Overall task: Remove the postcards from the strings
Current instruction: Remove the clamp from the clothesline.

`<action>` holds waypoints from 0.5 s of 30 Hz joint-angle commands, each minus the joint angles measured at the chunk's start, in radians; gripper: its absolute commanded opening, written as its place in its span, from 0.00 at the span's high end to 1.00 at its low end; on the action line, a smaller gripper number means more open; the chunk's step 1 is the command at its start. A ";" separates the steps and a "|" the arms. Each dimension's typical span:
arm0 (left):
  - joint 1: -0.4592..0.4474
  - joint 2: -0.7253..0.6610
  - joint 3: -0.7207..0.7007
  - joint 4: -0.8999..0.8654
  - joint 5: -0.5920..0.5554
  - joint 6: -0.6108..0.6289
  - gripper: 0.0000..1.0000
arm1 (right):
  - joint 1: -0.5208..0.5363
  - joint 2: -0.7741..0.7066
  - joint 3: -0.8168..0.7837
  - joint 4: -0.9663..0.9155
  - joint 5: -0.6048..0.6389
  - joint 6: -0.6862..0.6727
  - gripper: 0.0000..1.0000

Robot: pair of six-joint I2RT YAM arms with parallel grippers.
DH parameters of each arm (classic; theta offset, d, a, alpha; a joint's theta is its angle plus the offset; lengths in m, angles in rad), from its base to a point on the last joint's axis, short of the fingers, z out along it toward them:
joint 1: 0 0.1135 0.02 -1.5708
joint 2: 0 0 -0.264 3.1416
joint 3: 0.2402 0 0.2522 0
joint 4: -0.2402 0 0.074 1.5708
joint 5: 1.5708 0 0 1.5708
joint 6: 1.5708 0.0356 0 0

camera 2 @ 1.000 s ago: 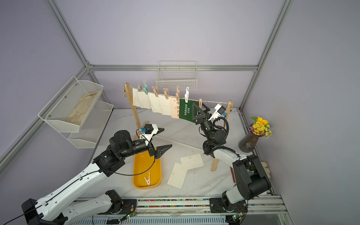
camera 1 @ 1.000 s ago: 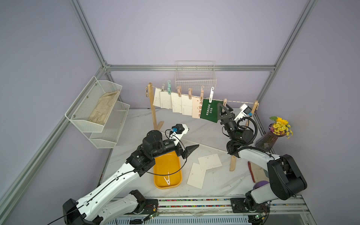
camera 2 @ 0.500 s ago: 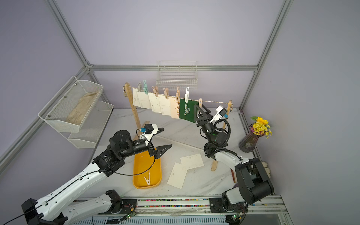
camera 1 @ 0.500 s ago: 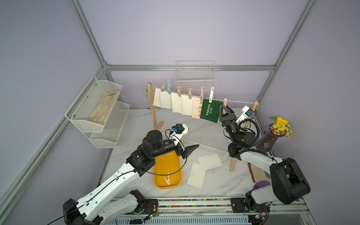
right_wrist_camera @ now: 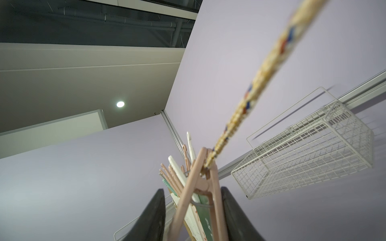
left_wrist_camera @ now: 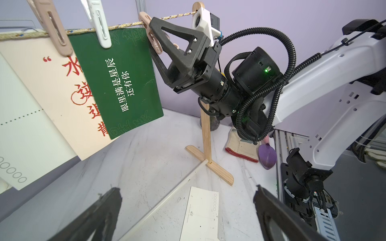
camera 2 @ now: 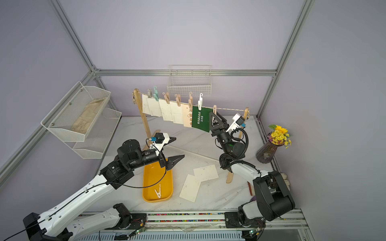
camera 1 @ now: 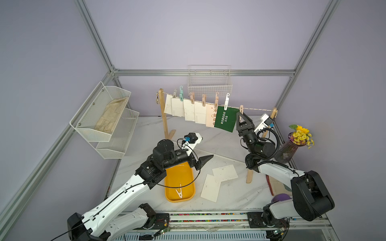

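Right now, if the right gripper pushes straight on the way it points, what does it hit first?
The pinkish peg standing between the right gripper's jaws, clipped on the string. The string itself looks to come next, though depth is hard to judge.

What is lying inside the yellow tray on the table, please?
One pale clothes peg lies in the yellow tray, toward its near end. The tray's far end is covered by the left arm, so anything there cannot be seen.
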 commanded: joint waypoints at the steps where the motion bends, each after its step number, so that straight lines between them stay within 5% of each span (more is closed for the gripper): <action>1: 0.000 -0.007 -0.001 0.020 0.016 -0.002 0.00 | -0.006 -0.019 -0.007 0.052 -0.005 0.010 0.60; 15: 0.000 -0.007 -0.004 0.021 0.009 0.000 0.00 | -0.005 -0.027 -0.015 0.052 0.003 0.000 0.73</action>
